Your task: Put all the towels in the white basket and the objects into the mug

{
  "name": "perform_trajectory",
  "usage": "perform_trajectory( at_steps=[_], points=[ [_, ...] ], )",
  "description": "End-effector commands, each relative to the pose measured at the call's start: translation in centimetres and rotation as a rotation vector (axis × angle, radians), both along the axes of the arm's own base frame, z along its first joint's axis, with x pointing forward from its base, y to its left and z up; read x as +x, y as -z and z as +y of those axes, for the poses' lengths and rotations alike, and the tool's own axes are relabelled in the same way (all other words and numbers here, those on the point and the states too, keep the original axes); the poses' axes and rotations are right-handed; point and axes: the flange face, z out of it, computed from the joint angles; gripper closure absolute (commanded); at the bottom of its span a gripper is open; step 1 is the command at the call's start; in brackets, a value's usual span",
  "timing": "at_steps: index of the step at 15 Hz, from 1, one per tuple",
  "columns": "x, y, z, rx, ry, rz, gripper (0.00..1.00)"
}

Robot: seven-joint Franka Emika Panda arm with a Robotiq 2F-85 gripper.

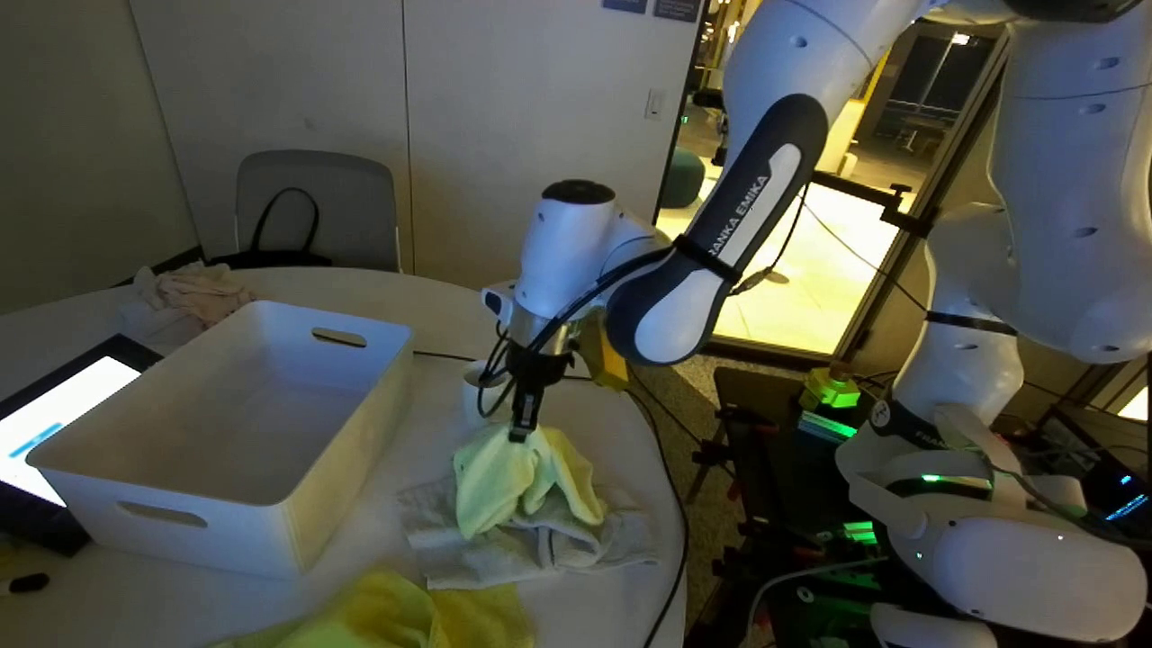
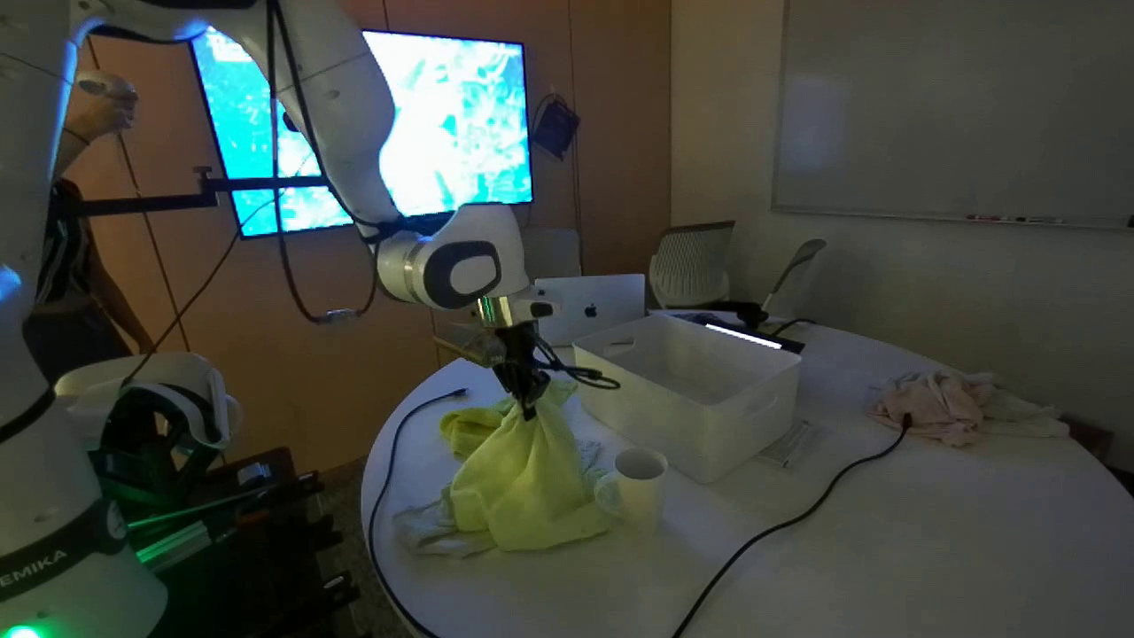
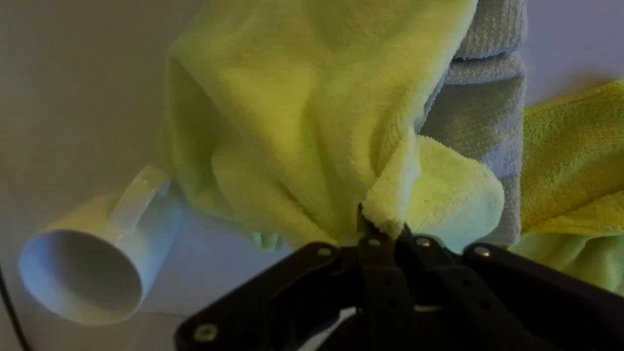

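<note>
Straight up first, then across

The gripper (image 3: 382, 231) pinches a peak of the pale green towel (image 1: 495, 486) just beside the mug (image 2: 640, 486), on its handle side. The off-white towel (image 1: 459, 544) lies partly under it, near the mug; a slow vertical lift should disturb neither. The white basket (image 2: 656, 418) stands near the mug: the hem should clear the tall wall before release. The bright yellow towel (image 3: 575, 161) lies farther from the mug.

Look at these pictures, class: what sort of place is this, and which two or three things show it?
Probably a meeting room, perhaps in an office: there is a whiteboard, a large lit screen, and chairs by a table with a curved edge.
</note>
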Motion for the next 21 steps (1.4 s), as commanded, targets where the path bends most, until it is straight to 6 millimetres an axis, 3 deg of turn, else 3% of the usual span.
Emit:
perform_trajectory(
  at_steps=[1, 7, 10, 16, 21],
  points=[
    [-1.7, -7.3, -0.3, -0.068, -0.012, -0.032, 0.99],
    [-1.3, -17.2, 0.6, -0.196, 0.024, -0.063, 0.99],
    [-0.7, -21.0, 2.1, -0.242, 0.041, -0.077, 0.99],
    [2.6, -25.8, 4.5, -0.305, 0.043, -0.071, 0.99],
    [7.0, -28.0, 7.1, -0.316, 0.063, -0.117, 0.99]
  ],
)
